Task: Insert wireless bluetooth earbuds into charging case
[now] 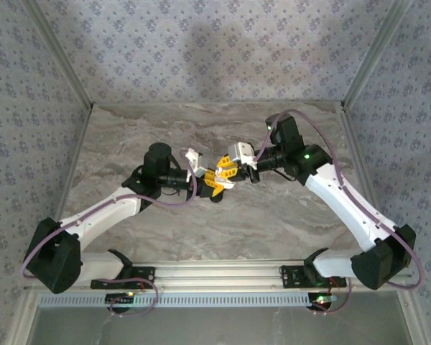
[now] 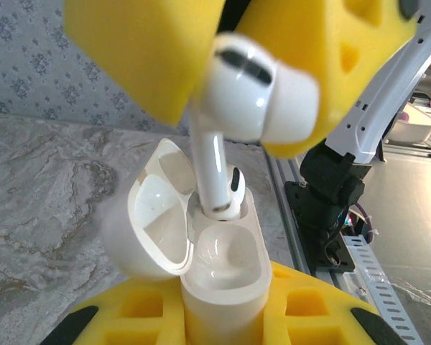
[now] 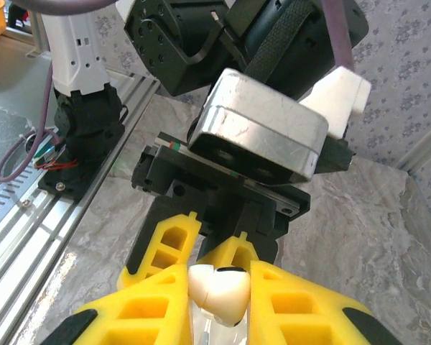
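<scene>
The white charging case [image 2: 223,269] stands upright between the yellow fingers [image 2: 136,309] of my left gripper [image 2: 223,316], which is shut on it. Its lid [image 2: 154,223] hangs open to the left. A white earbud [image 2: 251,90] is pinched in my right gripper [image 3: 219,309], just above the case. The earbud's stem [image 2: 214,172] hangs above the case; another earbud sits in the far socket, and the near socket [image 2: 226,251] is bare. In the right wrist view the earbud [image 3: 219,287] sits between my yellow fingers [image 3: 144,309]. From above, both grippers meet over the table's middle, left gripper [image 1: 207,184] and right gripper [image 1: 227,171].
The marble table [image 1: 165,136] is bounded by patterned walls at the back and sides. An aluminium rail [image 1: 223,273] with both arm bases runs along the near edge. The right arm's base [image 2: 330,194] stands well off to the right of the case in the left wrist view.
</scene>
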`<move>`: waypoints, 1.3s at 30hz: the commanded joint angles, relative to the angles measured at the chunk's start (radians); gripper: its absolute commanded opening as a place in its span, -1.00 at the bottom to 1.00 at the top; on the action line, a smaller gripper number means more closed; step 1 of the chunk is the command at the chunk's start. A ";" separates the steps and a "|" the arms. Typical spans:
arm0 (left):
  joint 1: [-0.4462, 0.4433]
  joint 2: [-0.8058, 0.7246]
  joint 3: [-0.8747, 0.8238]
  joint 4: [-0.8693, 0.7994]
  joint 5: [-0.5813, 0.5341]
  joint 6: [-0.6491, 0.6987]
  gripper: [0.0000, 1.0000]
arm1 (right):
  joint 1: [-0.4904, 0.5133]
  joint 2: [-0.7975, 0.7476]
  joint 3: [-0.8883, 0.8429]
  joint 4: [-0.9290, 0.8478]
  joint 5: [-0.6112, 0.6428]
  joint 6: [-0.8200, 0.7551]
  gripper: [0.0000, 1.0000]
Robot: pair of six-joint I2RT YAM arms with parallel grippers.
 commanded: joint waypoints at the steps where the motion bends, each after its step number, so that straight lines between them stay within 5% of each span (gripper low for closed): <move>1: 0.006 -0.002 0.039 0.006 0.044 -0.001 -0.77 | 0.008 0.012 0.028 -0.025 -0.043 -0.049 -0.58; 25: 0.007 -0.027 0.043 0.026 0.039 -0.011 -0.77 | 0.053 0.032 0.023 -0.138 0.072 -0.124 -0.56; 39: 0.007 -0.026 0.054 -0.003 0.035 0.011 -0.77 | 0.063 0.017 0.026 -0.175 0.141 -0.150 -0.26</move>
